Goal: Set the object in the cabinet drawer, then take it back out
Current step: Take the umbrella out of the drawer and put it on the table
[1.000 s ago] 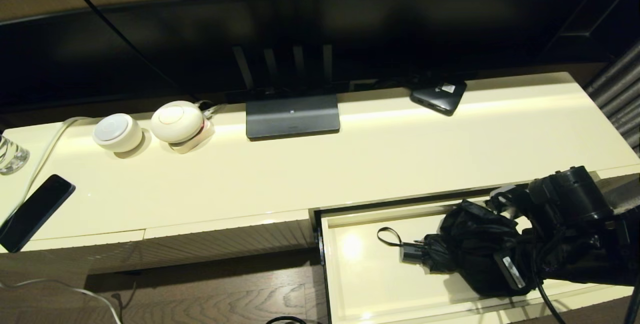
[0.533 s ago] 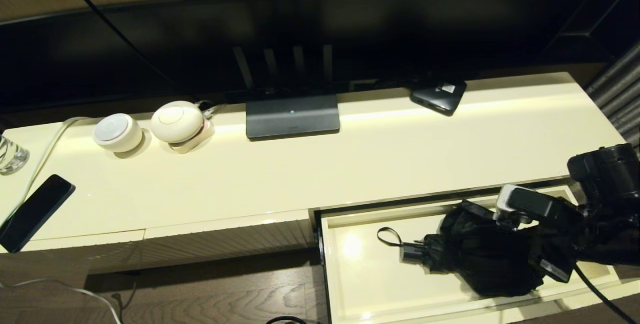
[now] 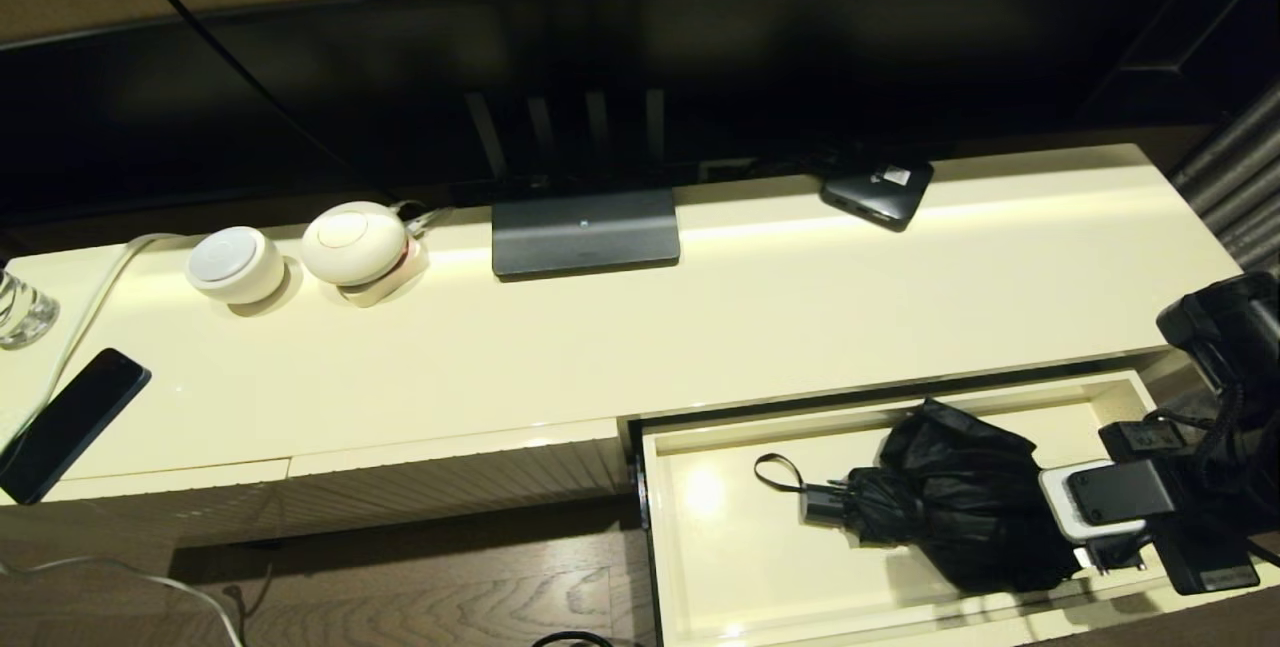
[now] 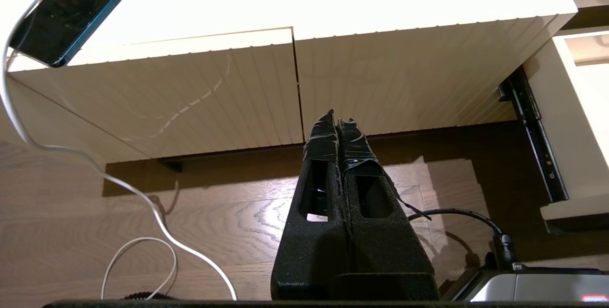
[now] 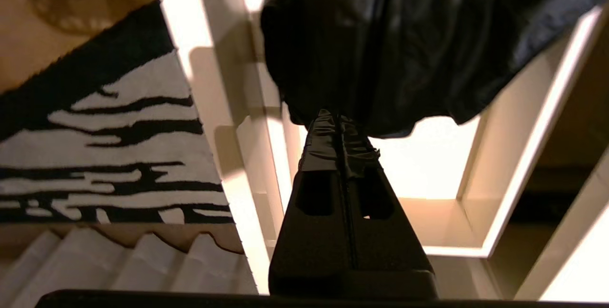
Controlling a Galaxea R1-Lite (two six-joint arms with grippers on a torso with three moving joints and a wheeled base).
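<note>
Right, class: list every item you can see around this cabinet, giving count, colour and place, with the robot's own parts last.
umbrella: one, black, lying in the open drawer, handle and loop toward the left
drawer: one, cream, pulled open at the cabinet's right
cabinet top: one, cream
phone: one, black, left front edge of the top
round devices: two, white, back left
glass: one, clear, far left
router: one, dark grey, back centre
small box: one, black with white label, back right
television: one, black, above the top
white cable: one, on the wood floor
left gripper: shut, low before the ribbed front
right gripper: shut, empty, at the umbrella's right end
</note>
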